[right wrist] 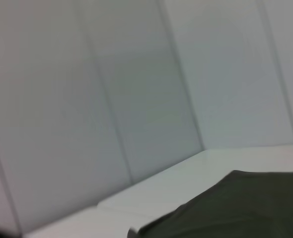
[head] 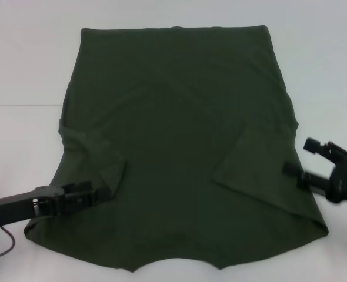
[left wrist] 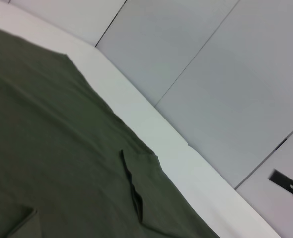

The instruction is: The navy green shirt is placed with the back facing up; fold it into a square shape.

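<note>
Clearly the shirt (head: pixel 179 147) is soft, limp, light — my left gripper (head: pixel 103 194) hovers open over the sleeve beside it; right gripper (head: pixel 294 173), fingers unclear, near the side edge.

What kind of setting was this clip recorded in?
Probably a lab or test bench, not a home: a bare white table, plain grey panelled walls, and only the navy green shirt laid out between two black grippers.

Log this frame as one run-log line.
shirt: flat, both sleeves folded in | left gripper: at left sleeve | right gripper: open at right edge | table: white
</note>
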